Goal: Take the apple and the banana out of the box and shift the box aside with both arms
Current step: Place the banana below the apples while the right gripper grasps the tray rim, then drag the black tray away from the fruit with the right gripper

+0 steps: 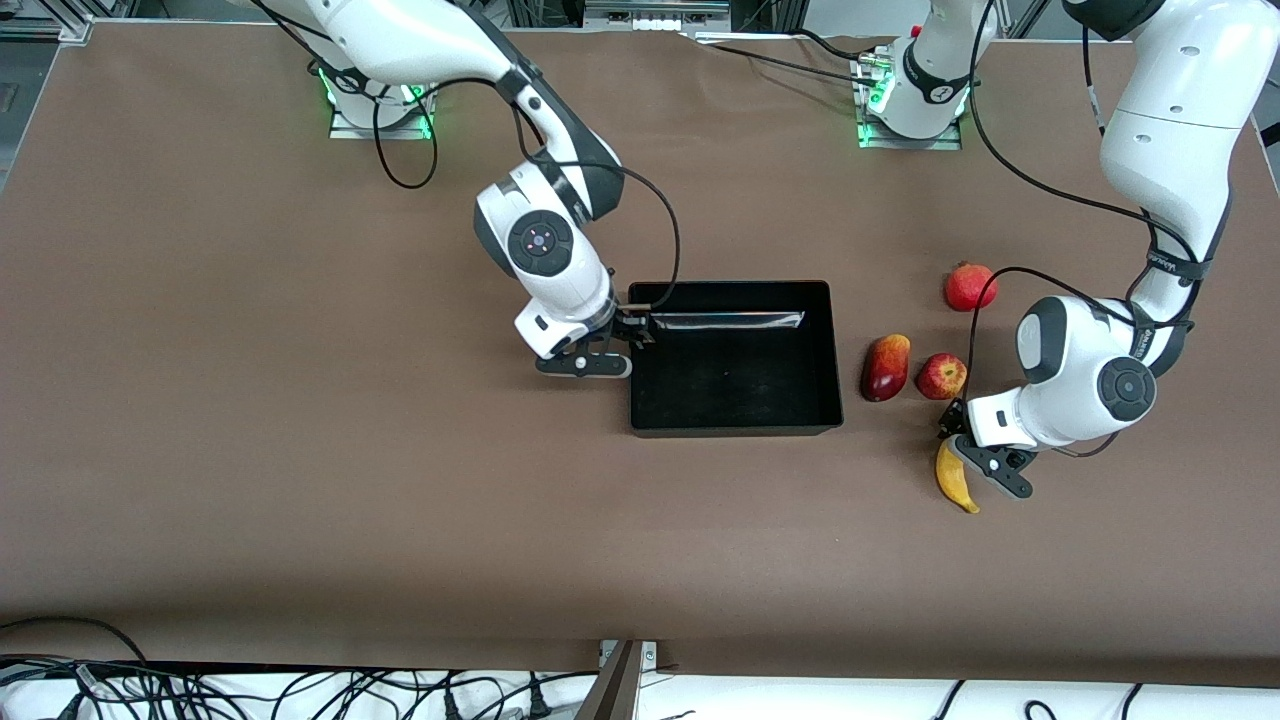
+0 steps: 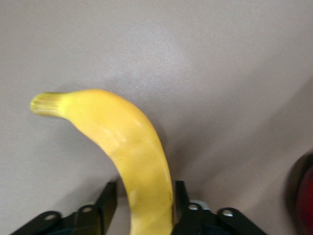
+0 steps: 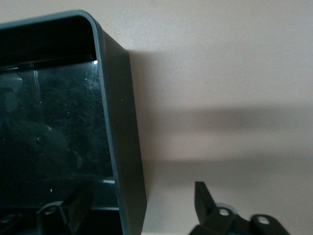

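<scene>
Here right gripper (image 3: pixel 142 205) straddles box (image 1: pixel 825 350) wall, unclamped.

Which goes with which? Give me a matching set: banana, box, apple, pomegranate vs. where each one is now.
Things:
1. banana
2. box
3. apple
4. pomegranate

Places:
A. one wall between the right gripper's open fingers
B. farthest of the fruits from the front camera
C. between the left gripper's fingers
D. on the table beside the mango

Pairs: 1-C, 2-A, 3-D, 4-B
</scene>
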Robot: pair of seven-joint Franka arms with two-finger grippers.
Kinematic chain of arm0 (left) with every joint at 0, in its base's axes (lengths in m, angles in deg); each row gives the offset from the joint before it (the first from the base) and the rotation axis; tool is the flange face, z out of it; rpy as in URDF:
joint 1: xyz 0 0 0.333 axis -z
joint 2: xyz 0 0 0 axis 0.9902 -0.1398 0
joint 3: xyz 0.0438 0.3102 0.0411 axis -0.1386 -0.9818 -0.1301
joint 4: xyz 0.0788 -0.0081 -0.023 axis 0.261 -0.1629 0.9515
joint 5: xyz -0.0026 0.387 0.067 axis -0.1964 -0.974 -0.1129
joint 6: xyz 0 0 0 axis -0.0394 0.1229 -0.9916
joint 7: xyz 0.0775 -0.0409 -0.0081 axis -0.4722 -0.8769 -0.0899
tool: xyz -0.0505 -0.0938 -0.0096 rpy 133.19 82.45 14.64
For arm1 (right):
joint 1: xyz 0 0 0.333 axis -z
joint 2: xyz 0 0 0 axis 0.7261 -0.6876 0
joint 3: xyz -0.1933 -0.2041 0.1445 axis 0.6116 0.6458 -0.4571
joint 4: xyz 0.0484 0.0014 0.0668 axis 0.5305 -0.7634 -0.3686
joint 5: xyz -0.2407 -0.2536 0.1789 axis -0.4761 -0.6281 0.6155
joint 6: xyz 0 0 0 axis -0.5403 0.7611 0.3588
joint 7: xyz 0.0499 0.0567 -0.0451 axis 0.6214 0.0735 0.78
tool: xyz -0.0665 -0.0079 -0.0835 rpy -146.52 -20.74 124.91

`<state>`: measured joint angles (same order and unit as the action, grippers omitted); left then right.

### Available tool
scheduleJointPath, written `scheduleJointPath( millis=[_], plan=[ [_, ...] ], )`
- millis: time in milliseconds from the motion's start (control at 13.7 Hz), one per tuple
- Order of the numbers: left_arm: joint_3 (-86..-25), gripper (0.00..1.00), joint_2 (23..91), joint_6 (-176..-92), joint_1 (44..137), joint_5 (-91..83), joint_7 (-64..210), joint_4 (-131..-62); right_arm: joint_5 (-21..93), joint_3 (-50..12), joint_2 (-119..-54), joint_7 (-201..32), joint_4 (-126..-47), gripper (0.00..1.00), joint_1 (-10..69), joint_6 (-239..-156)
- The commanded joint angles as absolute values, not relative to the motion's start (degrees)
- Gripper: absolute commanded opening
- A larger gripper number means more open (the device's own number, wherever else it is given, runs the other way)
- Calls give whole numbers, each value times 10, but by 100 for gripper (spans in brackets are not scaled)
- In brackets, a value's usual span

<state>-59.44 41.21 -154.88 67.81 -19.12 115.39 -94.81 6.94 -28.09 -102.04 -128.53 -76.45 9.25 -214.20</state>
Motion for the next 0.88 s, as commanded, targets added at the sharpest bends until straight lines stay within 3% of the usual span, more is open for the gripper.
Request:
scheduleJointPath(
  millis=[0,146,512,805],
  plan=[
    [-602,100,444,-1542,684,-178,1158,-935,76,-274,-1050,-1286,-747,3,78,-2153],
    [-602,100,519,-1519,684,-178,1157,-941,76,-274,-1053,-1282,-747,0,78,-2153],
    [-603,100,746,-1283,700,-167,1034,-940,79,-269,-1021,-1256,-747,0,97,-2129],
    [-605,100,863,-1121,703,-160,961,-940,101,-257,-931,-1079,-757,0,228,-1964]
  ],
)
